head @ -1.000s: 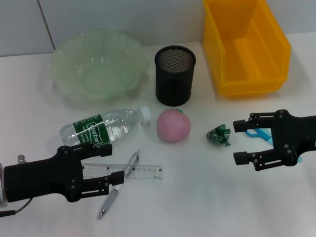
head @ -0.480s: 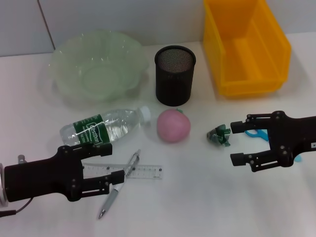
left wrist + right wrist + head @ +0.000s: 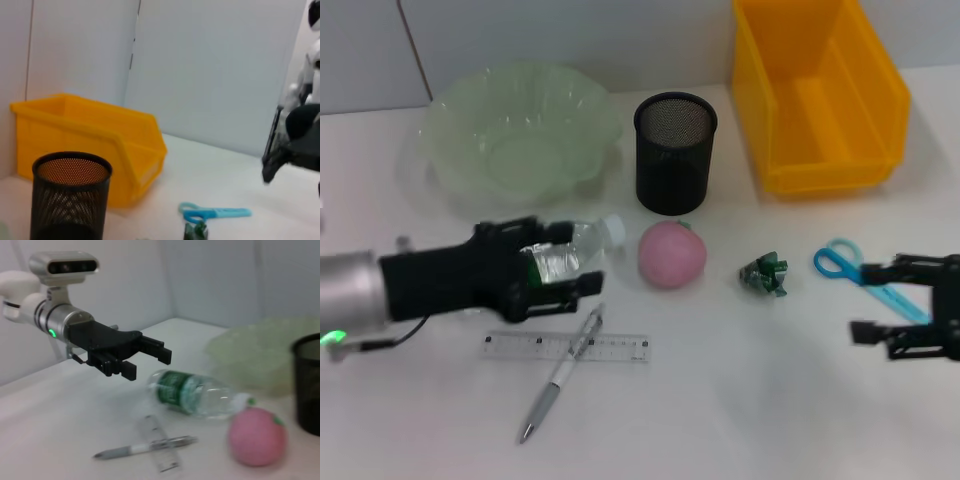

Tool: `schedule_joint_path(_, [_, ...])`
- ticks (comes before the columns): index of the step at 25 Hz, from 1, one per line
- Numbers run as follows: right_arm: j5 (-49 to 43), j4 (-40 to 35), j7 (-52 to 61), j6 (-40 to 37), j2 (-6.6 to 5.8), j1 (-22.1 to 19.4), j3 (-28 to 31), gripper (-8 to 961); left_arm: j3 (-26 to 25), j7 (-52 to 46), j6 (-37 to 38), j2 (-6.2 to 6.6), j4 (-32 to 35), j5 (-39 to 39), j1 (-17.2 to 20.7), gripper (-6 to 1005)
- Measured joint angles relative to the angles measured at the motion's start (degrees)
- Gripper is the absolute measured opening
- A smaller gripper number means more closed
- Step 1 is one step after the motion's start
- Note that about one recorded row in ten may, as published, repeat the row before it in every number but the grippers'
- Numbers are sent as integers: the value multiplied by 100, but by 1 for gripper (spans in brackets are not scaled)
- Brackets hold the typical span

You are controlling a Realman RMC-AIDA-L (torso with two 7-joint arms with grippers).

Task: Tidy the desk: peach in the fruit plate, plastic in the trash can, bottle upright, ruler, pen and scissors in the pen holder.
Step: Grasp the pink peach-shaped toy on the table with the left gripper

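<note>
Pen (image 3: 558, 378) lies tilted across the ruler (image 3: 566, 347) near the bench's front edge. Right end effector (image 3: 900, 305) at the bench's right edge, fingers apart, empty, just beside the scissors (image 3: 860, 275). Left end effector (image 3: 565, 260) hangs over the lying bottle (image 3: 582, 246), fingers apart; whether it touches the bottle, cannot tell. Peach (image 3: 671, 254) and plastic scrap (image 3: 764, 274) mid-bench. Pen holder (image 3: 675, 152), fruit plate (image 3: 519, 137) and yellow bin (image 3: 817, 92) along the back edge.

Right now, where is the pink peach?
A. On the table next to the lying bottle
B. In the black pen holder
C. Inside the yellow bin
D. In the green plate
A: the peach sits on the table, beside the cap end of the lying bottle.
</note>
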Motion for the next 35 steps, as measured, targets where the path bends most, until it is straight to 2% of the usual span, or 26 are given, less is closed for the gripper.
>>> schedule_joint_path(2, [0,-44,-1,-88,13,-120,468,829,279,100,-390,-8,-196,-1,-378,743])
schedule_joint_path(3, [0,-44,-1,-88,13,-120,468,829,279,100,-390,-8,-196,-1,-378,741])
schedule_joint_path(4, [0,-47,1,-176,12,-130,641,829,561,208,-674,-7,-334,1,-566,740])
schedule_joint_path(5, [0,-47,1,-176,12,-130,641,829,561,208,-674,-7,-334,1,-566,738])
schedule_joint_path(6, [0,-50,4,-216,11,-125,671,829,830,285,-917,-16,-382,1,-694,737])
schedule_joint_path(10, [1,-60,23,-344,27,-80,557,829,1221,429,-1268,-33,-392,-111,-808,731])
schedule_joint_path(14, [-68,-78,73,-314,42,28,287,829,1798,455,-1921,-34,-412,-436,-956,724])
schedule_joint_path(20, [-477,-143,315,-280,65,254,283,828,2310,448,-2492,-34,-469,-448,-1081,715])
schedule_joint_path(24, [-580,-153,353,-225,126,346,280,828,2401,502,-2671,-33,-465,-454,-1083,709])
schedule_joint_path(35, [-816,-148,420,-73,199,548,220,828,2563,613,-3024,-33,-426,-461,-1122,692])
